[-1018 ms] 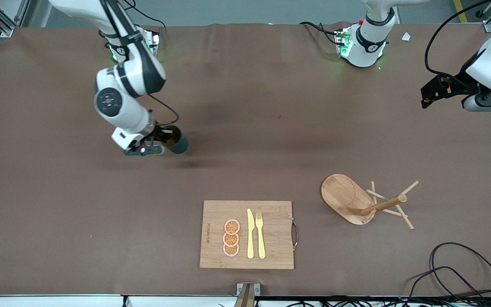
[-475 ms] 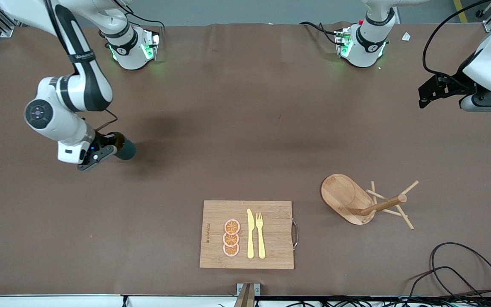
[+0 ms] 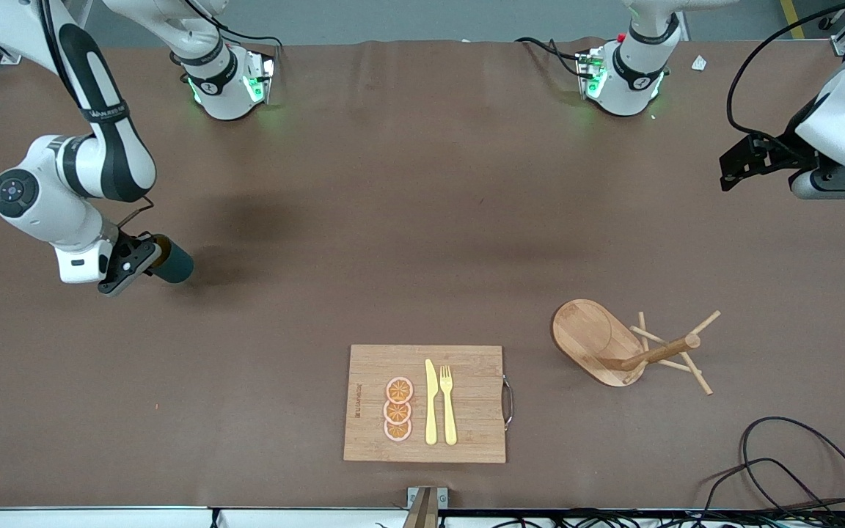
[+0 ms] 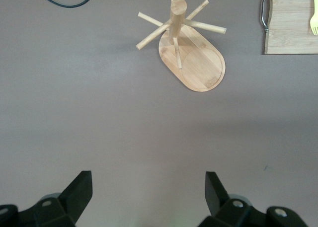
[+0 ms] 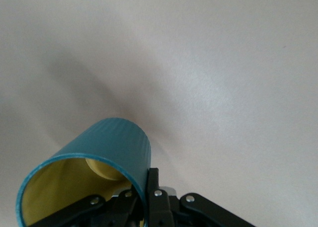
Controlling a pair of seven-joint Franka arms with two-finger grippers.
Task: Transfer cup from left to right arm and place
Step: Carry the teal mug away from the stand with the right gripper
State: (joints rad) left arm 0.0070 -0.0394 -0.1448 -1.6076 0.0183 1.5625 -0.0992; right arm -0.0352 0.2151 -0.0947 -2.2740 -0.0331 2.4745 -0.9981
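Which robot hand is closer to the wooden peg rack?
Left. The left gripper, open, hangs over bare table near the wooden peg rack; the right gripper holds the cup at the table's right-arm end.

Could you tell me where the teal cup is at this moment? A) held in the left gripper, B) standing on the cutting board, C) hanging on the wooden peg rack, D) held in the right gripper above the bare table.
D: the right gripper is shut on the rim of the cup, holding it upright above the brown table near the right arm's end, while the left gripper is open and empty.
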